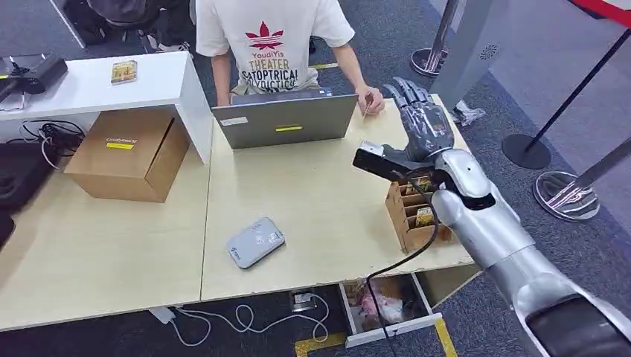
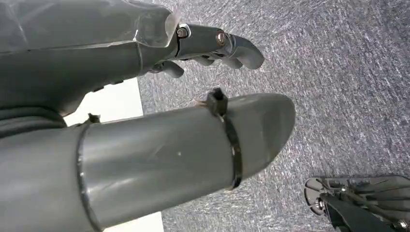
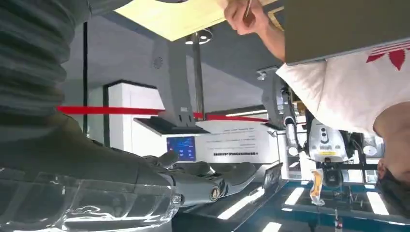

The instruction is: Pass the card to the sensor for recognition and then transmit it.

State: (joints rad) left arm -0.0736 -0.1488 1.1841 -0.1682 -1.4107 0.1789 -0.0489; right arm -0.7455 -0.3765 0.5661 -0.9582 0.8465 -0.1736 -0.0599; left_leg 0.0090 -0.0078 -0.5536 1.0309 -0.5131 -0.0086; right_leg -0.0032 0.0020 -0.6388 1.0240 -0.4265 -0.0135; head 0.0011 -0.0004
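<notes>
We see the right robot hand (image 1: 423, 119) raised over the surface's (image 1: 312, 201) far right edge, fingers spread apart and holding nothing. At its 11 o'clock a person's hand (image 1: 370, 100) pinches the card (image 3: 247, 8) beside the laptop (image 1: 286, 119). At 6 o'clock a wooden card holder (image 1: 411, 212) stands by the right edge. The grey sensor (image 1: 255, 242) lies at 8 o'clock, well apart, with bare surface between. The left robot hand (image 2: 212, 46) hangs over carpet, fingers curled on nothing.
</notes>
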